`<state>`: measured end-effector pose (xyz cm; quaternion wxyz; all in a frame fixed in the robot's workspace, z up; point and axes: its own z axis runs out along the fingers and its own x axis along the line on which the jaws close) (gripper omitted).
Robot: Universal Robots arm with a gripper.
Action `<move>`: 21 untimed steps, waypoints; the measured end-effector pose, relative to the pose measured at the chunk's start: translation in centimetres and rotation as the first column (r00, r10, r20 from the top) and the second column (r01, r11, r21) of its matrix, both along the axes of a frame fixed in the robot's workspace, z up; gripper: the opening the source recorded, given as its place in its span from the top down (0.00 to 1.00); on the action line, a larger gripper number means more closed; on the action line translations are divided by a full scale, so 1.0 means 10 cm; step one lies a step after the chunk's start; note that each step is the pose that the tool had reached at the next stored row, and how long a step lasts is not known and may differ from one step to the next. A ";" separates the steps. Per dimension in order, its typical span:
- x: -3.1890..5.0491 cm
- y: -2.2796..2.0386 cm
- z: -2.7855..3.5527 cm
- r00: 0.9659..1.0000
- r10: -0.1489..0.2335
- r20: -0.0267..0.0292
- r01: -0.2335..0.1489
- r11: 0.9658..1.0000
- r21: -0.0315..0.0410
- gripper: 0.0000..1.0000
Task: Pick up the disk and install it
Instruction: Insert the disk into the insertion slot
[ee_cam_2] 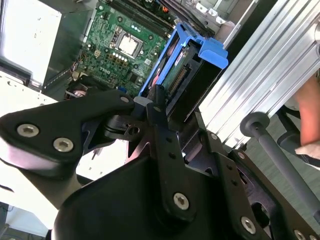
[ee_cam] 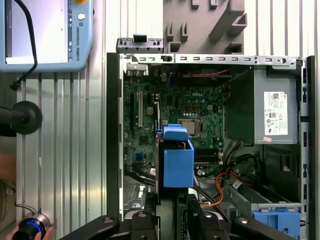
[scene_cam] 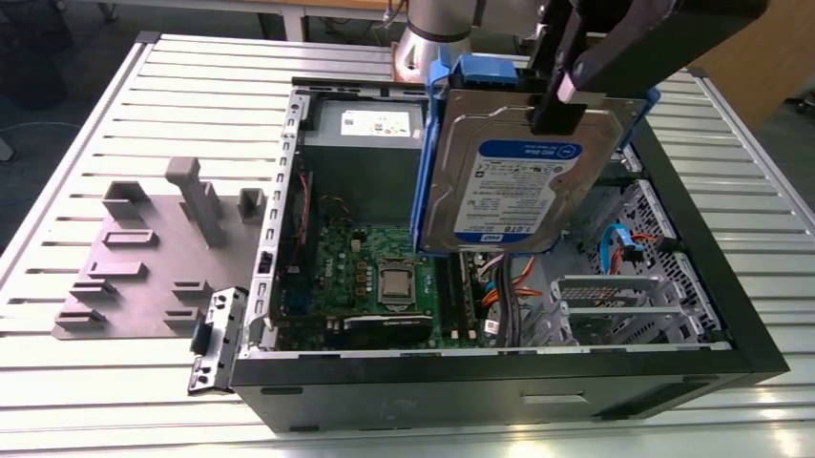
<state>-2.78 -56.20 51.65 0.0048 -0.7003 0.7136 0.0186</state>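
1. A black pincer (scene_cam: pixel 558 103) on a robot arm hangs over an open desktop computer case (scene_cam: pixel 713 286). The case lies on its side on a slatted metal table (scene_cam: pixel 76 143).
2. The pincer is clamped shut on the disk (scene_cam: pixel 510 191). Its fingers press against the two flat faces at the disk's upper edge.
3. The disk is a silver metal hard drive framed by blue plastic rails. It hangs upright on edge over the inside of the case, with its white-and-blue label facing the exterior view.
4. In the first wrist view, which looks straight down, the disk's blue rail sits above the green motherboard (ee_cam: pixel 165 110), just beside the processor socket (ee_cam: pixel 190 127).
5. A grey power supply box (scene_cam: pixel 369 124) with a white sticker fills the far end of the case in the exterior view.
6. A grey metal drive cage (scene_cam: pixel 612 305) sits inside the case toward the exterior view's right, with orange and blue cables near it.
7. A grey fixture plate (scene_cam: pixel 153 258) with upright blocks lies on the table, on the exterior view's left of the case.
8. In the first wrist view, a teach pendant (ee_cam: pixel 45 30) rests on the table beside the case.
9. In the second wrist view, a person's hand (ee_cam_2: pixel 309 120) appears at the picture's edge, well apart from the pincer.
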 end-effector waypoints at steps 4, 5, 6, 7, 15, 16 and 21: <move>0.086 0.000 0.000 1.000 0.000 0.000 0.000 1.000 0.000 0.65; 0.111 0.000 0.000 1.000 0.000 0.000 0.000 1.000 0.000 0.65; 0.136 0.000 -0.001 1.000 0.000 0.000 0.000 1.000 0.000 0.65; 0.165 0.000 0.000 1.000 0.000 0.000 0.000 1.000 0.000 0.65; 0.430 0.000 -0.001 1.000 0.000 0.000 0.000 1.000 0.000 0.65; 0.464 0.000 -0.001 1.000 0.000 0.000 0.000 1.000 0.000 0.65; 0.650 0.000 -0.002 1.000 0.000 0.000 0.000 1.000 0.000 0.65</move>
